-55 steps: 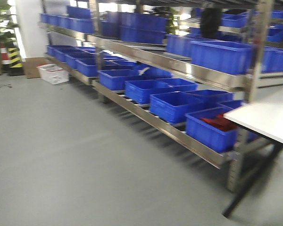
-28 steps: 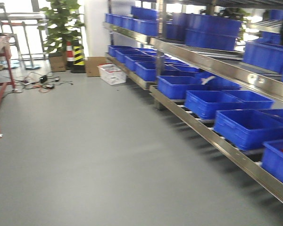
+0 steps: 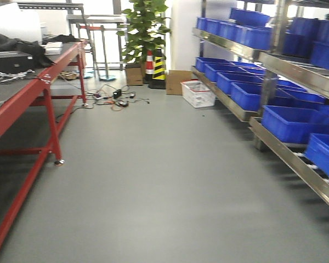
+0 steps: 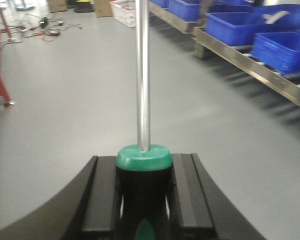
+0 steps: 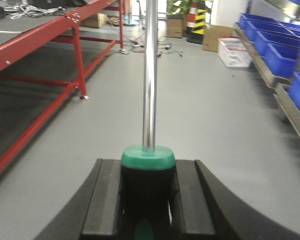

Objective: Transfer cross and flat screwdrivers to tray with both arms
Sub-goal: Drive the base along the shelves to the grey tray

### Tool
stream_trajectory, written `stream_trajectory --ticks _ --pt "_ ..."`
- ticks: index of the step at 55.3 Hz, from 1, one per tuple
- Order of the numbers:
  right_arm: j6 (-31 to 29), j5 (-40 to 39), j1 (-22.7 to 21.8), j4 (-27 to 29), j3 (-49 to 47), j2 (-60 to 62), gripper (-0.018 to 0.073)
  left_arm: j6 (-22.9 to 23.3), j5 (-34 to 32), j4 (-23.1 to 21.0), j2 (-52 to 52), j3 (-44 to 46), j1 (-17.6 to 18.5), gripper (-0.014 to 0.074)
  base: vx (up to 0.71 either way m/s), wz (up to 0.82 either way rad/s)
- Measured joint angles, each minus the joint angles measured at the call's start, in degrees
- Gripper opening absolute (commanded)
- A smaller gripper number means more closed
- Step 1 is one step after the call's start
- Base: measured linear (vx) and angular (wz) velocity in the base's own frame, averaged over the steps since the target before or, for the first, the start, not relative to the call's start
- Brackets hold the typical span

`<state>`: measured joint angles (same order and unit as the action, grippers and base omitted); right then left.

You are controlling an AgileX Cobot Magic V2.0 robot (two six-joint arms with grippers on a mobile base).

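Left fingers (image 4: 105, 195) clamp one screwdriver (image 4: 142, 75), right fingers (image 5: 106, 200) a second screwdriver (image 5: 149, 75) — pickup done. Tray unseen; placing remains.

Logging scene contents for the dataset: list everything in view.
blue bins: many, blue, on steel shelving at right
workbench: 1, red frame, left
potted plant: 1, green, far end
striped cone: 1, black-yellow, beside plant
cardboard boxes: 2, brown, by cone
crate: 1, white, floor near shelving
cables: loose bunch, floor
left screwdriver: 1, green-black handle, steel shaft
right screwdriver: 1, same
tray: none in view
left gripper: black, shut on handle
right gripper: black, shut on handle
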<state>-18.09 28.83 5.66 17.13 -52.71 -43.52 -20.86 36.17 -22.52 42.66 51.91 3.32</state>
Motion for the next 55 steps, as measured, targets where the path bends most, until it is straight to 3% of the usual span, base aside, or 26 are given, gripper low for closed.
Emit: stream_trajectory --ticks 30,55 --pt "0.0 0.0 0.0 0.05 0.0 0.0 -0.0008 0.0 0.0 0.0 0.0 0.0 0.0 -0.0003 0.59 0.19" --pt "0.0 0.01 0.0 0.05 0.0 0.0 -0.0008 0.0 0.0 0.0 0.0 0.0 0.0 -0.0003 0.59 -0.26"
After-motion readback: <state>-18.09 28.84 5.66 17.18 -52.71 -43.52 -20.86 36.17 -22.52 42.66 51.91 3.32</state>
